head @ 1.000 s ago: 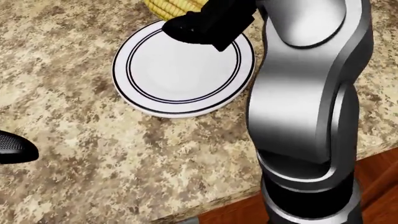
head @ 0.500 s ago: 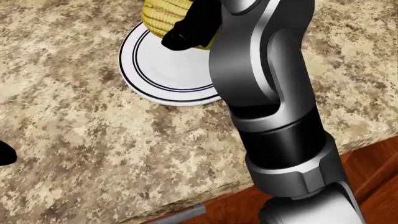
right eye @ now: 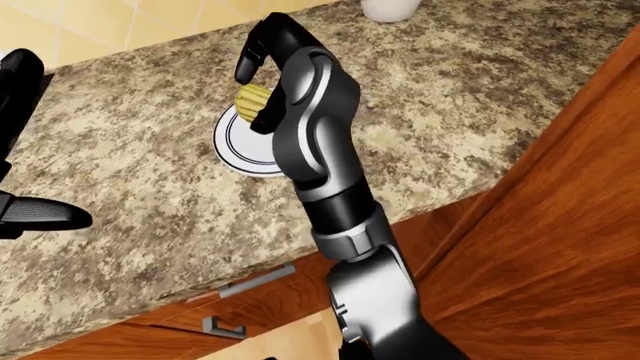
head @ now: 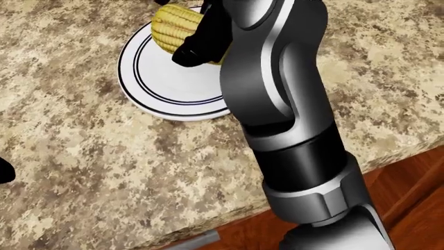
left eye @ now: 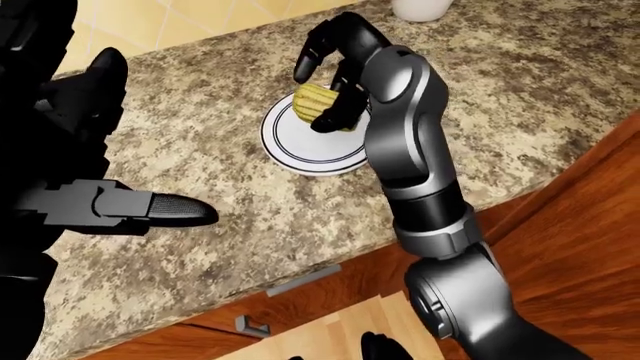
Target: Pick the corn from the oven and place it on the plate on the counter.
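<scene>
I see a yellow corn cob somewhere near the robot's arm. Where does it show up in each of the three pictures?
Left-eye view: the corn sits upper middle, over the white plate, under the right hand.
Head view: the corn is at the top edge, left of centre, partly behind dark fingers.
Right-eye view: the corn is upper left of centre, mostly hidden by the arm.
Shared landmark: the white plate with its dark rings.

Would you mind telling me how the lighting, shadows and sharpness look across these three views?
Head view: sharp, evenly lit; a bright sheen runs down the right arm, and the plate shows no glare. Left-eye view: the left hand renders as a near-black shape with little detail, while the corn stays crisp. Right-eye view: no blur, no clear cast shadows on the counter.
</scene>
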